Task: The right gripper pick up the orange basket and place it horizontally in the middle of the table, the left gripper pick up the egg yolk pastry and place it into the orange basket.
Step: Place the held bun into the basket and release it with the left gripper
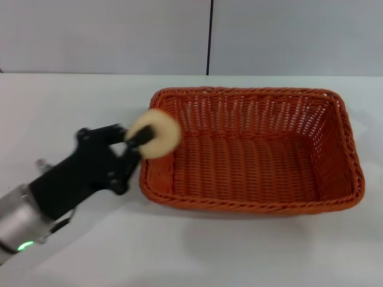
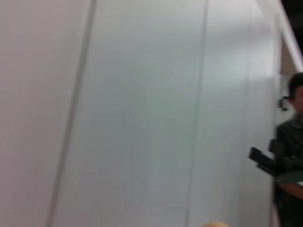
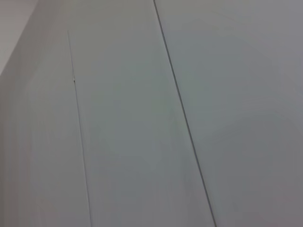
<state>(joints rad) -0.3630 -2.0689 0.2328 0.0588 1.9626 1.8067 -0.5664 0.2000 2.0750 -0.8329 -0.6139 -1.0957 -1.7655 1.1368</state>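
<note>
The orange basket (image 1: 257, 152) lies lengthwise on the white table (image 1: 72, 101), right of centre in the head view, and holds nothing. My left gripper (image 1: 136, 142) reaches in from the lower left and is shut on the egg yolk pastry (image 1: 157, 134), a pale round bun. The pastry hangs just above the basket's left rim. A sliver of the egg yolk pastry (image 2: 215, 224) shows at the edge of the left wrist view. The right gripper is out of view.
A pale wall with a dark vertical seam (image 1: 209, 36) rises behind the table. The left wrist view shows wall panels and a person (image 2: 289, 156) far off. The right wrist view shows only wall panels.
</note>
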